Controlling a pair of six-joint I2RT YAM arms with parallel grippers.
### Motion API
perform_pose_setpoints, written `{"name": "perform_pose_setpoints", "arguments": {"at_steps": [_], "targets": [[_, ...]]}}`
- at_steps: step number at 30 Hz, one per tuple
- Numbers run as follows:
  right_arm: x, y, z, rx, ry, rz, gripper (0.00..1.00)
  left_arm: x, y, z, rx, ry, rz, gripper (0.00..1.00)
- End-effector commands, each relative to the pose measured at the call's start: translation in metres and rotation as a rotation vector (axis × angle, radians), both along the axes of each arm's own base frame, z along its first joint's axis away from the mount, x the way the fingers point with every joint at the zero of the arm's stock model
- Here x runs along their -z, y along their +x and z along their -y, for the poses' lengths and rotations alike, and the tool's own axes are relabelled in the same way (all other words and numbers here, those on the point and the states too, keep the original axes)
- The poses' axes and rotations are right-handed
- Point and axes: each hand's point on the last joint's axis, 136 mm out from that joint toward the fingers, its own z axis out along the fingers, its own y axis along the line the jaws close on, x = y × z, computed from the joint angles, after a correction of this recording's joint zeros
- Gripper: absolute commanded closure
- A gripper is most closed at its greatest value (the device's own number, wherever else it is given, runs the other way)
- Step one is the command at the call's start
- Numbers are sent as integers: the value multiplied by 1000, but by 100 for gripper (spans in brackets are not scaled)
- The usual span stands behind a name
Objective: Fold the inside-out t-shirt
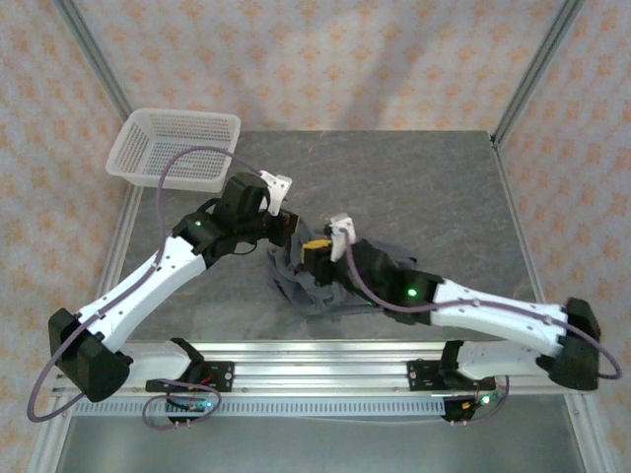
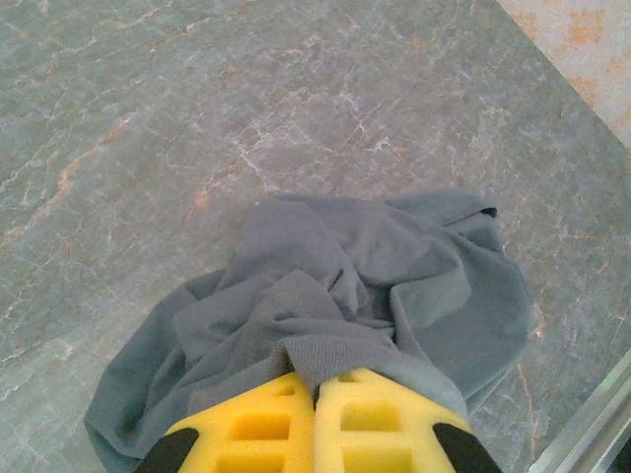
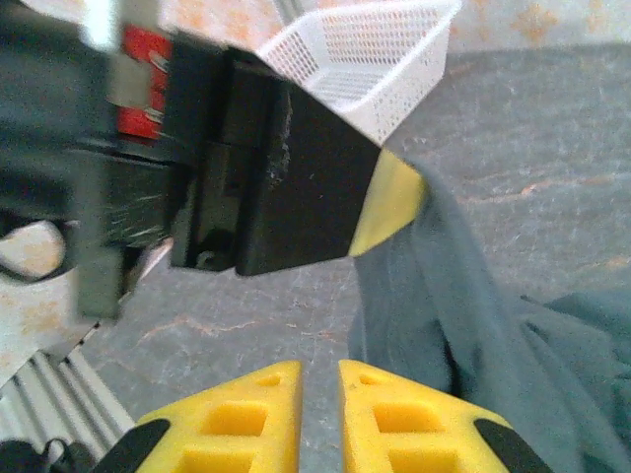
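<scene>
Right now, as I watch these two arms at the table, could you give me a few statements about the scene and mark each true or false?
1. The left gripper pinches a fold of the dark grey t-shirt. True.
2. The t-shirt lies flat and neatly folded. False: it sits crumpled in a heap on the table.
3. The t-shirt is inside the white basket. False: the basket stands at the far left corner, apart from the shirt.
4. The right gripper has nothing between its fingers. True: they stand slightly apart over bare table.

Soft, even light — right wrist's near foreground blurred.
</scene>
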Motion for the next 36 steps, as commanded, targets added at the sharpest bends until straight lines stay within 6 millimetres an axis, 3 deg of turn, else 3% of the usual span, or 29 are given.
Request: {"name": "perform_pose_setpoints", "arguments": {"at_steps": [1,3,7,10,12,15,19,21,23,25,30,33,36], "targets": [[29,14,-17,82,-36,-113,84,-27,7,-3,-43,-41,42,100],[53,27,-12,174,-117,-161,84,-30,6,-3,-39,-40,46,100],[102,57,26,360,-245,-232,81,-35,3,-5,-31,-45,52,100],[118,60,30,319,-314,-230,79,-36,0,-6,-23,-43,58,100],[120,57,25,257,-336,-226,71,-34,1,-7,-25,-35,57,100],[113,50,6,126,-323,-215,57,-33,1,-8,-26,-34,55,100],[104,50,-12,49,-309,-187,55,-33,3,-5,-24,-42,51,100],[101,57,-14,66,-315,-163,62,-33,3,-4,-20,-48,48,100],[96,66,-15,83,-305,-156,80,-33,3,-4,-19,-45,47,100],[87,69,-12,97,-289,-171,92,-30,3,-8,-29,-21,47,100],[59,51,-15,0,-190,-179,100,-10,10,-23,-90,76,40,100],[44,38,-17,-63,-113,-192,100,-6,13,-24,-106,75,50,98],[28,37,-13,-64,-21,-227,100,-14,14,-29,-133,52,92,74]]}}
